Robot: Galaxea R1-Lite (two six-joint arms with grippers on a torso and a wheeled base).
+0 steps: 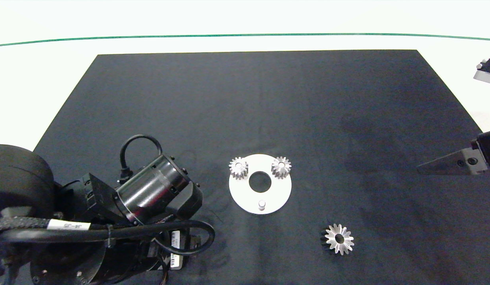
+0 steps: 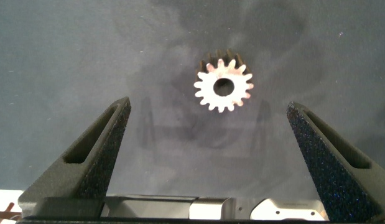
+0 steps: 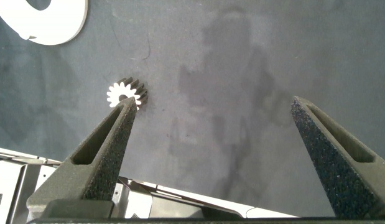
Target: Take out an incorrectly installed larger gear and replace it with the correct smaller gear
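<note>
The larger gear (image 1: 339, 238), silver with long star-like teeth, lies flat on the black mat, front right of the white disc (image 1: 245, 194). It also shows in the right wrist view as the larger gear (image 3: 120, 92), partly behind one finger. Two small gears (image 1: 239, 167) (image 1: 281, 166) sit on the disc's rear pegs, and the front peg (image 1: 262, 204) is bare. The smaller gear (image 2: 223, 87) lies on the mat just beyond my open left gripper (image 2: 209, 102), and my left arm (image 1: 150, 190) hides it in the head view. My right gripper (image 3: 212, 100) is open and empty, with one grey finger (image 1: 447, 167) at the right edge.
The black mat (image 1: 261, 103) covers most of the white table, with a green line (image 1: 245, 35) running along the far side. My left arm's body and cables fill the front left corner. The disc has a round centre hole (image 1: 260, 181).
</note>
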